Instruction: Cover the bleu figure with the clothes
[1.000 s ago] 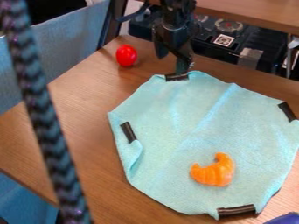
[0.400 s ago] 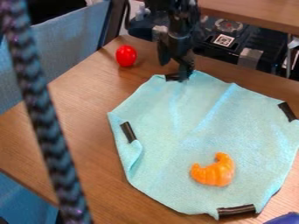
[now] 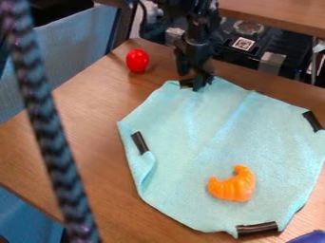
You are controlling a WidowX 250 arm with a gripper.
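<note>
Cloth (image 3: 181,142) lies softly creased beneath a ridged orange crescent (image 3: 234,189).

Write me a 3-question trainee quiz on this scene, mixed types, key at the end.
1. True or false: the orange curved toy lies on the light blue cloth.

2. Which thing rests on the wooden table, beyond the cloth's upper-left edge in the picture?
a) a yellow banana
b) the red round object
c) a green cup

3. Fill in: the gripper is at the ____ edge of the cloth as the picture shows it.

Key: 1 true; 2 b; 3 top
</note>
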